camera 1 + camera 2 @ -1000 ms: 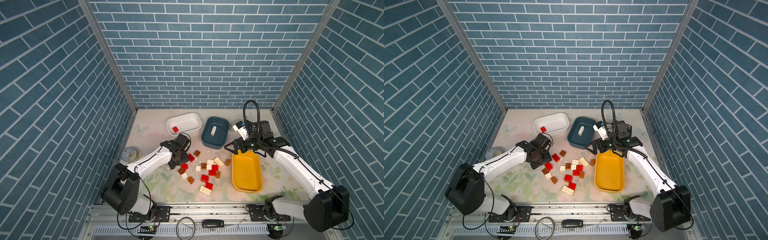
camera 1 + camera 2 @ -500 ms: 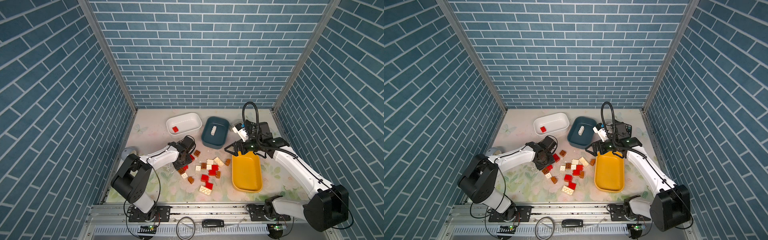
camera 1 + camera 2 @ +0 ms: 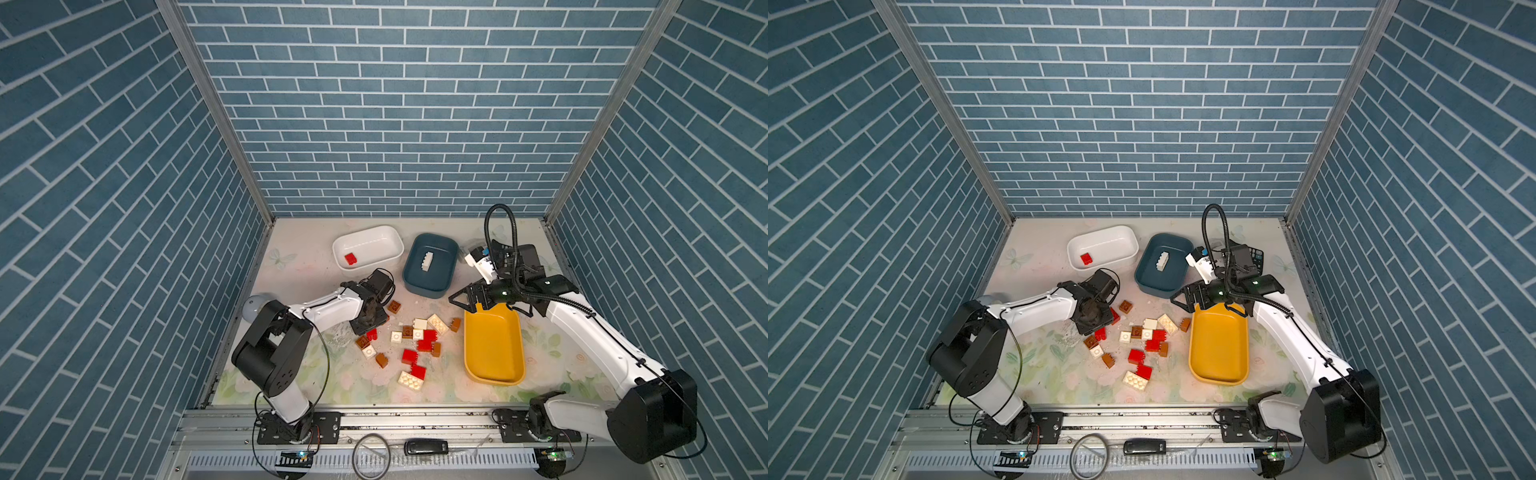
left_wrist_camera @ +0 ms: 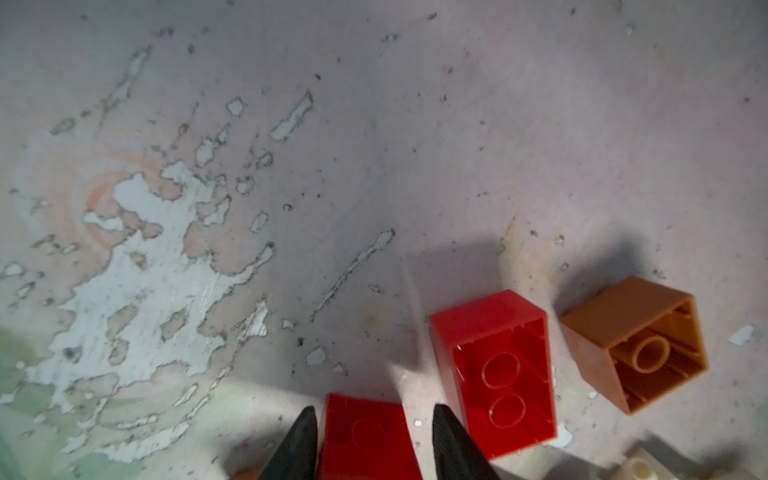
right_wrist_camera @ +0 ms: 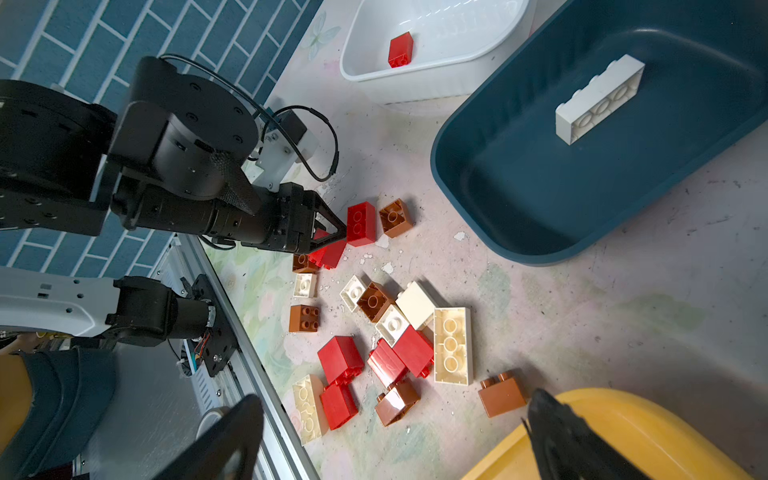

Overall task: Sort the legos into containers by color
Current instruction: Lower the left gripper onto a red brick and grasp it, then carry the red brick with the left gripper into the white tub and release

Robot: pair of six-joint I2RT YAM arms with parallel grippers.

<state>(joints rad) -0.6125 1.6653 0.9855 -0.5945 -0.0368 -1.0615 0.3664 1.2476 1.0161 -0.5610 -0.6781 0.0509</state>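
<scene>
Red plastic, glossy and sharp-cornered, filled the gap in the left gripper [image 4: 372,411]. Its tapered black fingers [image 4: 299,440] stood either side of a red brick [image 4: 365,440], jaws narrowed around it, with a thin strip of surface showing beside one finger (so no firm clamp that I could see). Just beside it lay a second red brick [image 4: 498,374], hollow side up with two round tubes showing. Next to that was a brown brick [image 4: 640,349] turned upside down, with one tube in its open underside. The surface [image 4: 166,249] was a faded floral print, flaked and scuffed into pale patches.

In both top views the loose legos [image 3: 426,344] were scattered between the left gripper and the yellow tub [image 3: 492,357]: red, brown and cream, square and oblong, all studded. A cream oblong brick [image 3: 410,380] lay nearest the front rail. The right gripper [image 3: 465,302] hung over the far end of that smooth, round-cornered yellow tub, jaws spread wide, nothing between them. Farther back, the white tub [image 3: 374,245] held one small red block [image 3: 350,258]. The teal tub [image 3: 432,286] beside it held a white oblong block [image 3: 427,261], tipped onto its long side.
</scene>
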